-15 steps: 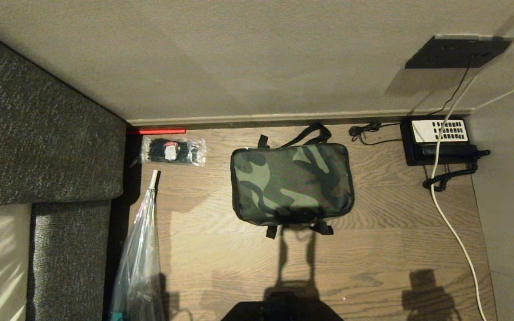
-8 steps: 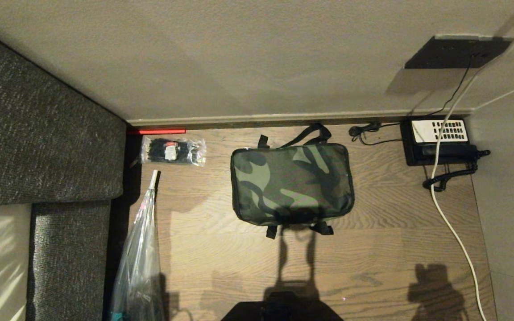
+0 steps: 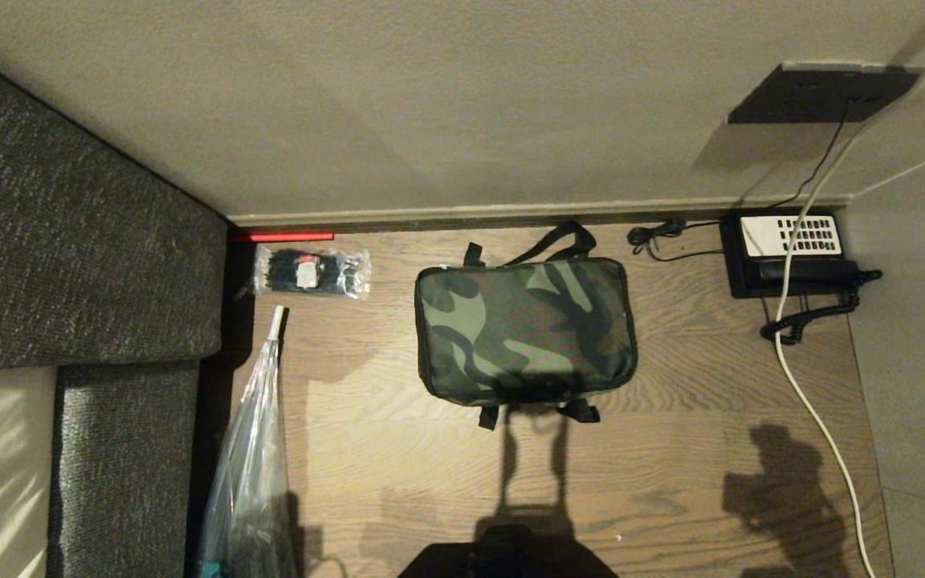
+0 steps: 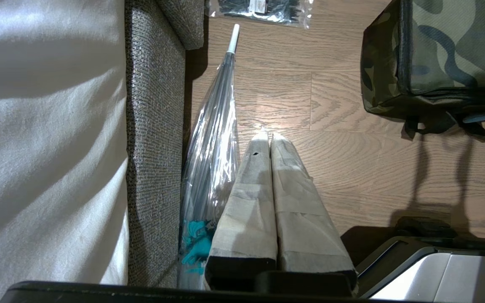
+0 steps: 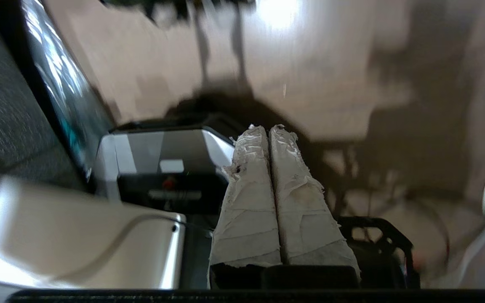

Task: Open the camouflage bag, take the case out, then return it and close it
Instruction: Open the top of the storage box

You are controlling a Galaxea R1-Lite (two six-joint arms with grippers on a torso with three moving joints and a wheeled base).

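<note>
I judge the task barely begun: the camouflage bag [image 3: 525, 331] sits zipped at centre frame on the floor. My left gripper [image 4: 266, 136], fingers pressed together and empty, hangs well apart from the bag at upper right. My right gripper [image 5: 266, 128], also pinched empty, must reach the zip next.
</note>
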